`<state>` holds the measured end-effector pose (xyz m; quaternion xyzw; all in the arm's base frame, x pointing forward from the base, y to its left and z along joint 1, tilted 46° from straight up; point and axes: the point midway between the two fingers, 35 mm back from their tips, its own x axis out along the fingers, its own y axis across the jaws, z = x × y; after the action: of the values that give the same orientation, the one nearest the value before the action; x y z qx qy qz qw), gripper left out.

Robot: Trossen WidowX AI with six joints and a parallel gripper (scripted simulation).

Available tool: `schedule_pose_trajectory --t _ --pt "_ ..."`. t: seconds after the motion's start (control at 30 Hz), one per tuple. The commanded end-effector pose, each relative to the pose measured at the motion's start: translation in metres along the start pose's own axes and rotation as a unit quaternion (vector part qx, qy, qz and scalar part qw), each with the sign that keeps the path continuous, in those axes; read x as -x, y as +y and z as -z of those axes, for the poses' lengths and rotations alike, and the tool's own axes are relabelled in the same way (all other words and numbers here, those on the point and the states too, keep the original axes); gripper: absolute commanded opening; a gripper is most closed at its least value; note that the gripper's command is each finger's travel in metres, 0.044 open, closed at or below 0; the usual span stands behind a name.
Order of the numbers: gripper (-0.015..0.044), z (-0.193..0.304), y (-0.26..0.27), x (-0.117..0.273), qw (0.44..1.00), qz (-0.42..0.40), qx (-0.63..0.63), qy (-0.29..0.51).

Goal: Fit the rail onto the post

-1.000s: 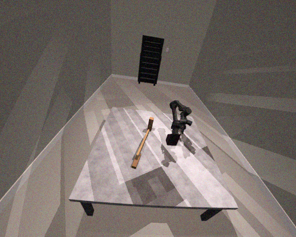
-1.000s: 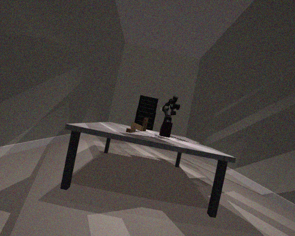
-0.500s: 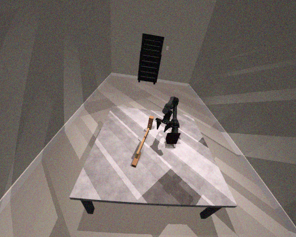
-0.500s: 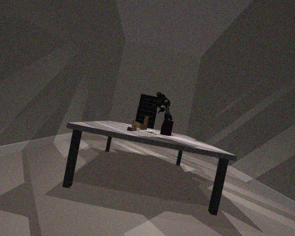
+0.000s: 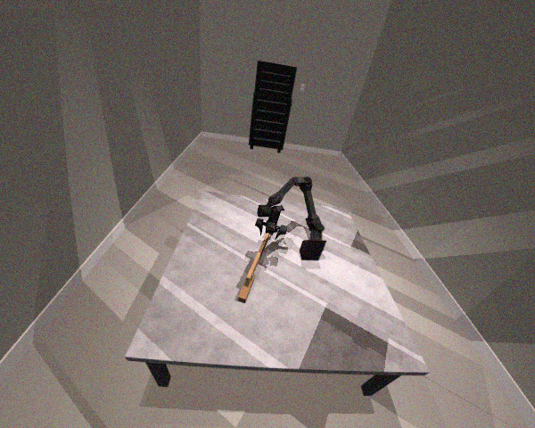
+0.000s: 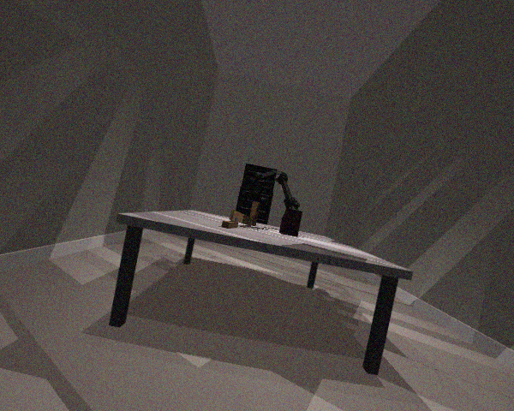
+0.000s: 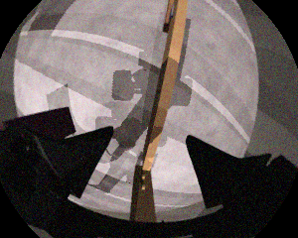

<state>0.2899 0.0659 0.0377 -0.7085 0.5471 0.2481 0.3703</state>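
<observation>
The bed rail (image 5: 258,259) (image 6: 238,216) (image 7: 161,109) slants down from the low footboard block (image 5: 244,293) (image 6: 229,223), its near end low in front of the post. The bracket's inside is not clear. The short post (image 6: 254,214) (image 7: 143,203) stands upright; the gripper hides it in the top view. The two pegs show as small bright spots just beyond the rail's end in the wrist view; they look outside the rail. My gripper (image 5: 268,234) (image 7: 150,134) is open and empty, above the rail near its post end, with a finger to each side in the wrist view.
The arm's base (image 5: 312,250) (image 6: 290,222) stands on the table (image 5: 203,341) to the right of the rail. A tall black shelf (image 5: 272,105) stands against the far wall. Shadows and bright stripes cross the table top.
</observation>
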Motion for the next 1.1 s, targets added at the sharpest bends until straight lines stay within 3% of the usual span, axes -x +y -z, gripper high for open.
schedule_pose_trajectory --t 0.0,1.07 --pt "0.044 0.03 -0.013 -0.027 0.997 -0.03 -0.037 0.053" --pt "0.044 0.032 -0.016 -0.072 0.997 -0.032 -0.038 0.054"
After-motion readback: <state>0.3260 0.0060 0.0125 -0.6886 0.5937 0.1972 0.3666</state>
